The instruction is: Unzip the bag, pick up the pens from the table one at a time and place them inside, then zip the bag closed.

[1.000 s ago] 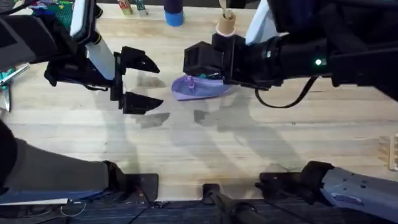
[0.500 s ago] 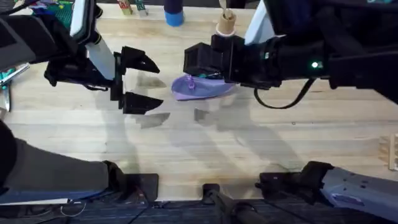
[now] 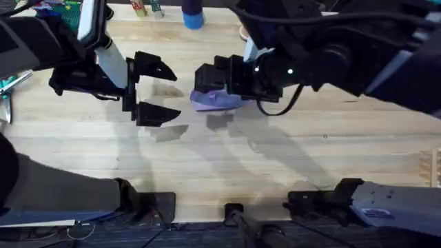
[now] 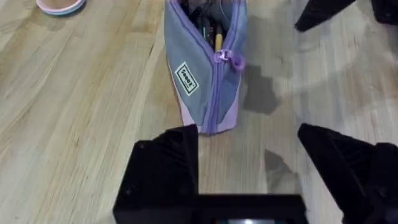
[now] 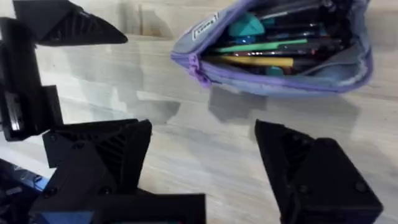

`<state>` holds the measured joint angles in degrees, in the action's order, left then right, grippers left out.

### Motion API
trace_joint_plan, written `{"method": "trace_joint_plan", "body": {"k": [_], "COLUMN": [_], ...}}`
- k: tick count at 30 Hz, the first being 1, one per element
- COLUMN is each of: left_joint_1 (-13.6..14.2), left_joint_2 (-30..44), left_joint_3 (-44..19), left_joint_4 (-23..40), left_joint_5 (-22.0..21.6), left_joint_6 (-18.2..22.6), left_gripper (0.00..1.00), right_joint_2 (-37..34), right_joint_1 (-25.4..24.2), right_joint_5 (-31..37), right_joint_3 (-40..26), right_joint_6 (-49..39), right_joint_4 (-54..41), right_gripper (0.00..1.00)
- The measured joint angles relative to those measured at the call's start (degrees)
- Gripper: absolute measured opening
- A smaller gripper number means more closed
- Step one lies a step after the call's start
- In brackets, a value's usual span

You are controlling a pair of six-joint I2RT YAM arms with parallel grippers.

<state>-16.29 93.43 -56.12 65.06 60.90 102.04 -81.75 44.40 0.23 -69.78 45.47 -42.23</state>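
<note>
The lavender bag [image 3: 210, 101] lies on the table [image 3: 227, 151] between my two grippers, its zip open along the top. Inside it [image 5: 280, 50] lie several pens, among them a yellow pen [image 5: 258, 61] and a green one [image 5: 273, 45]. My right gripper [image 5: 204, 127] hovers open just above and beside the bag, holding nothing; from overhead it [image 3: 207, 81] covers the bag's far side. My left gripper [image 3: 162, 91] stands open a short way left of the bag, also holding nothing. In the left wrist view the bag [image 4: 205, 74] stands end-on past that gripper [image 4: 245, 134], zip pull [image 4: 231, 58] at the near end.
A blue bottle [image 3: 193, 15] and small items stand along the far edge. A pink round object [image 4: 60, 5] lies beyond the bag. Scissors [image 3: 7, 89] lie at the left edge, and a wooden piece [image 3: 434, 169] at the right edge. The near half of the table is bare wood.
My right arm has swung left and come down nearer the table, its gripper now covering more of the bag. The bag has not clearly moved. My left arm has not moved.
</note>
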Motion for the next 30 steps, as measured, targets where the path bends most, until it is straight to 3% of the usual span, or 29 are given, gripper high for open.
{"method": "trace_joint_plan", "body": {"k": [30], "left_joint_1": [0.0], "left_joint_2": [0.0], "left_joint_3": [0.0], "left_joint_4": [0.0], "left_joint_5": [0.0], "left_joint_6": [0.0], "left_gripper": [0.995], "right_joint_2": [-9.4], "right_joint_1": [1.3], "right_joint_5": [-2.1], "right_joint_3": [0.0], "right_joint_6": [0.0], "right_joint_4": [9.1], "right_gripper": [0.996]}}
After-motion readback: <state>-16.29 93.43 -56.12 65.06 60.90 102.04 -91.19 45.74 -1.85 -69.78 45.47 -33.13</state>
